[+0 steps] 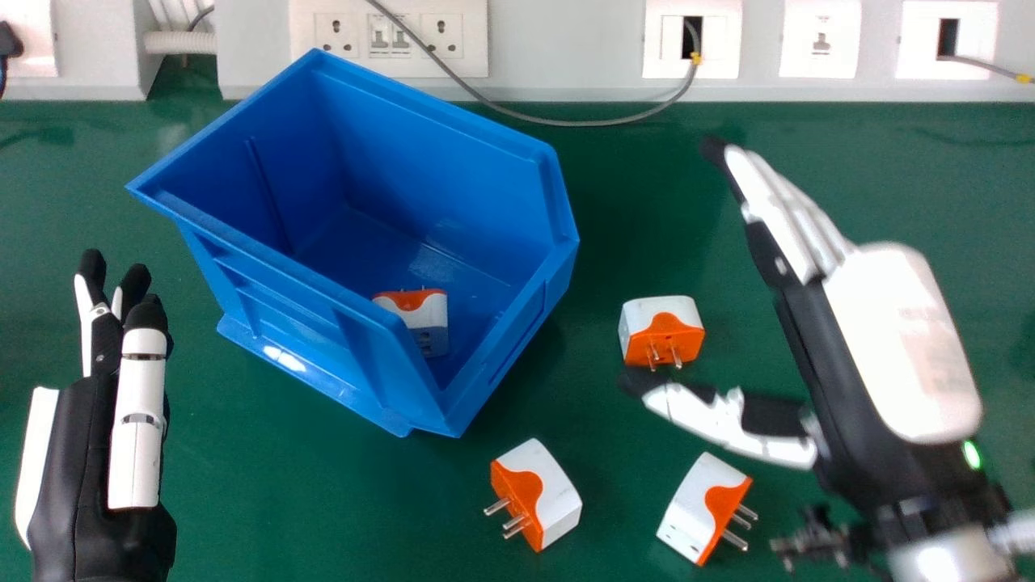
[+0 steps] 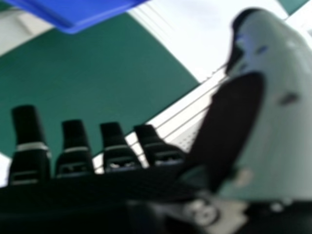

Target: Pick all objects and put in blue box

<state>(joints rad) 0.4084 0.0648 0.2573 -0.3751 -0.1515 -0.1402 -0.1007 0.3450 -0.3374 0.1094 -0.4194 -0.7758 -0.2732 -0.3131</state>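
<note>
In the head view, my right hand [image 1: 897, 331] is open above the table's right side, its thumb tip close to a white and orange adapter [image 1: 663, 331]. Two more adapters lie nearer the front, one [image 1: 536, 495] with prongs to the left, the other [image 1: 705, 509] with prongs to the right. The blue box [image 1: 348, 303] holds one adapter [image 1: 420, 319] on its floor. My left hand [image 1: 105, 453] rests open at the left edge. In the right hand view, the right hand [image 2: 29, 146] has straight fingers with nothing between them and the thumb, and the blue box [image 2: 73, 14] shows a corner.
The green table [image 1: 307, 509] runs back to a pale wall panel [image 1: 566, 48] with sockets. A grey cable [image 1: 566, 123] droops from the panel onto the table behind the box.
</note>
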